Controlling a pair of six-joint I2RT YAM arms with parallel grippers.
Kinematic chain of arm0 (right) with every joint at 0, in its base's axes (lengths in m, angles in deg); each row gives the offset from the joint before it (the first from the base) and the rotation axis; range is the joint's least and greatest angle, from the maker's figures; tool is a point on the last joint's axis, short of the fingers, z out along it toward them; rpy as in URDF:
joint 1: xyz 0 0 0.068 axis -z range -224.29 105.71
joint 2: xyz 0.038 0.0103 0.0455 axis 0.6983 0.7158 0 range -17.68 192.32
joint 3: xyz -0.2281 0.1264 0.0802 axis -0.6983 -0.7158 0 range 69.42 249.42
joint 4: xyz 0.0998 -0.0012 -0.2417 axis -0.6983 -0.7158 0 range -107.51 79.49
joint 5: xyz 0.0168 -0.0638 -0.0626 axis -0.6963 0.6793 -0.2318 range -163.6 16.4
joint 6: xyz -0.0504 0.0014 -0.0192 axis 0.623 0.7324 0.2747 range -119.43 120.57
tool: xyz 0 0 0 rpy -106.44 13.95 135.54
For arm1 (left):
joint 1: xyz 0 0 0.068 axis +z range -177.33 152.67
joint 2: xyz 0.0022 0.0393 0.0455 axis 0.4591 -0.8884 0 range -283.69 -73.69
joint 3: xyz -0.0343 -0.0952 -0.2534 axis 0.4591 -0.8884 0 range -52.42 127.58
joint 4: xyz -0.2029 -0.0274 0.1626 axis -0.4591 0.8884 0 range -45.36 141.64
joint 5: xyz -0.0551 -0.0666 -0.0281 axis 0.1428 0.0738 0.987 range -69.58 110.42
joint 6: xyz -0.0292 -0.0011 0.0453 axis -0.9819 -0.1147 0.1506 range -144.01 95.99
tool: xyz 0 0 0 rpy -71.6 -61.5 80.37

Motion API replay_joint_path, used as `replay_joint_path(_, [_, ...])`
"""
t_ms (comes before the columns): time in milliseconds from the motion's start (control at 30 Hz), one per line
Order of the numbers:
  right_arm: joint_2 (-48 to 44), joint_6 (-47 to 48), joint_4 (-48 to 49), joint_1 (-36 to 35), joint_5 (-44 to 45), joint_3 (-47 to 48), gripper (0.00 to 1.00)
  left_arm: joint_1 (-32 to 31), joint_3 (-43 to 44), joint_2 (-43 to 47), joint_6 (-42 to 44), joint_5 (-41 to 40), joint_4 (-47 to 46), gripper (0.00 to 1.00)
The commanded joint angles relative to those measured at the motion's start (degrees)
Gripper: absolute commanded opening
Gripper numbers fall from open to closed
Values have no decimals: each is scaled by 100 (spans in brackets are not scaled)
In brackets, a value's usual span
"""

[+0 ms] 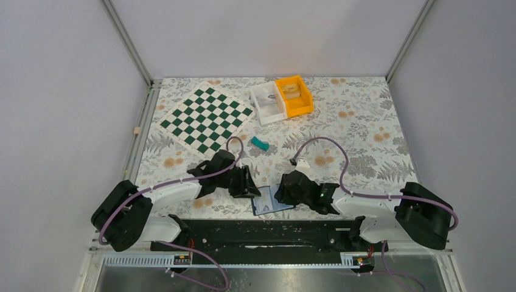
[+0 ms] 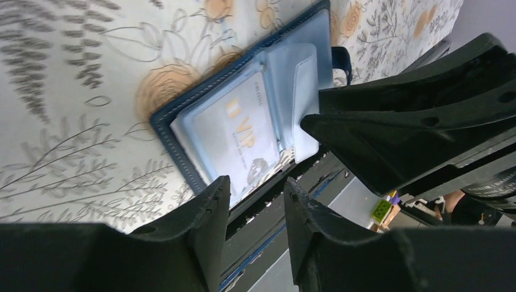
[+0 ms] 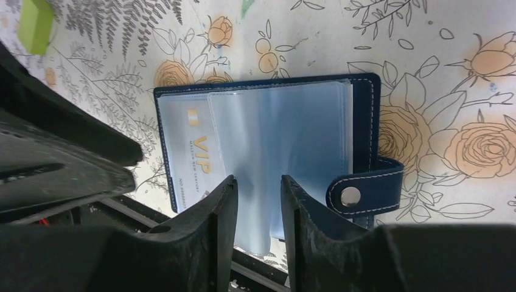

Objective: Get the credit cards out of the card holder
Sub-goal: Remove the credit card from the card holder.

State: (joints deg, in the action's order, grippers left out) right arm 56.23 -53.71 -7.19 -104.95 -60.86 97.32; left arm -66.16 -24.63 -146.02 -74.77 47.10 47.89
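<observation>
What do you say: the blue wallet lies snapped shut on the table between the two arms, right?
No. The wallet lies open, not snapped shut: the right wrist view shows its card and undone tab. The rest holds.

Plain grey walls [image 1: 268,30] enclosing bench [image 1: 377,121] at 9, 12, 3 o'clock; floral cloth [image 1: 359,152] covering bench; aluminium posts [image 1: 128,42] rising at 11, 1.

Card holder [image 3: 364,115]: navy leather-look, matt, fine grain, w/ pale stitching round edge. Snap [image 3: 349,196]: shiny metal. Inner sleeves [image 3: 286,140]: clear soft plastic, glossy, sl. cloudy. Credit card [image 2: 240,131]: smooth pale plastic, gold print. Table cover [image 1: 365,134]: matt floral-print sheet. Left gripper [image 2: 257,182]: black matt plastic, faint scuffs.
</observation>
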Motion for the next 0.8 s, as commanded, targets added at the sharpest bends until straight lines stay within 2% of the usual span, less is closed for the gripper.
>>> replay_joint_path(0, [-443, -124, 56, 81, 138, -118, 39, -292, 487, -297, -41, -94, -605, 37])
replay_joint_path(267, [-1145, -178, -749, 90, 430, -70, 39, -598, 954, -923, -78, -114, -914, 34])
replay_joint_path(500, [-2191, -104, -1080, 90, 450, -118, 39, -739, 1205, -1656, -457, 301, -2166, 33])
replay_joint_path(667, [-3001, 336, -727, 88, 67, -393, 39, -837, 1438, -2073, -820, 614, -2938, 33])
replay_joint_path(767, [-3136, 406, -230, 90, -142, -631, 39, -841, 1534, -2338, -997, 645, -3202, 33])
